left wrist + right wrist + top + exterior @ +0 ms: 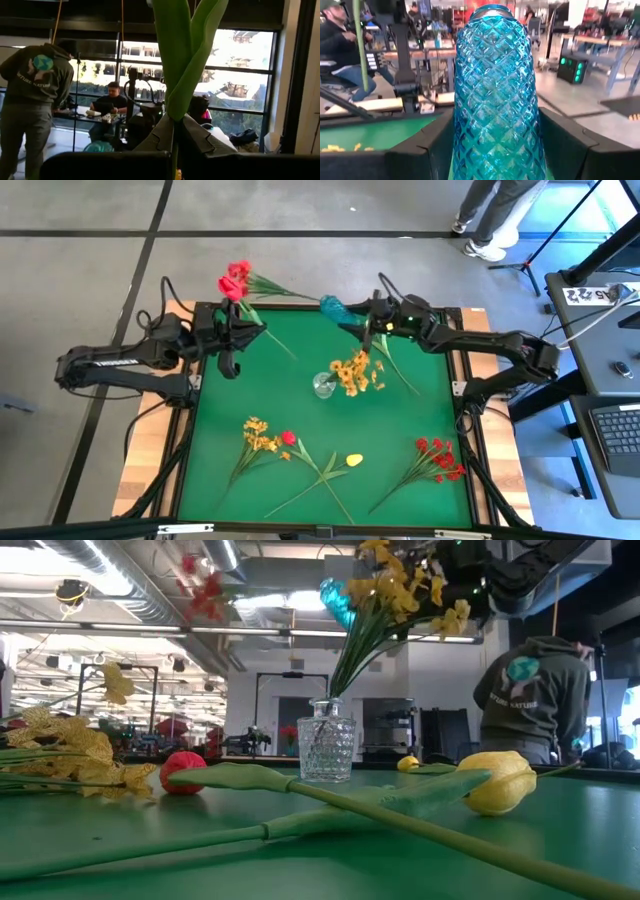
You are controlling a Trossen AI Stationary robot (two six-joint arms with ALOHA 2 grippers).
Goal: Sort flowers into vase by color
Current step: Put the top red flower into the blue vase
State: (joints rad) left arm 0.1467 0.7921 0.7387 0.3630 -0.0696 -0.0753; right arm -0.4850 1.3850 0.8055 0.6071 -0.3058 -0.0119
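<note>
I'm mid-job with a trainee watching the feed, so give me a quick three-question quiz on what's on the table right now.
1. True or false: the right gripper holds the blue vase off the table.
2. Which flowers already stand in the clear vase?
A) red cluster
B) yellow-orange cluster
C) single yellow bud
3. Fill in: the left gripper is shut on the stem of a ____ flower.

Key
1. True: its fingers clasp the vase, raised near the mat's far edge.
2. B: the yellow-orange cluster. The red cluster and the yellow bud lie on the green mat.
3. Red.
</note>
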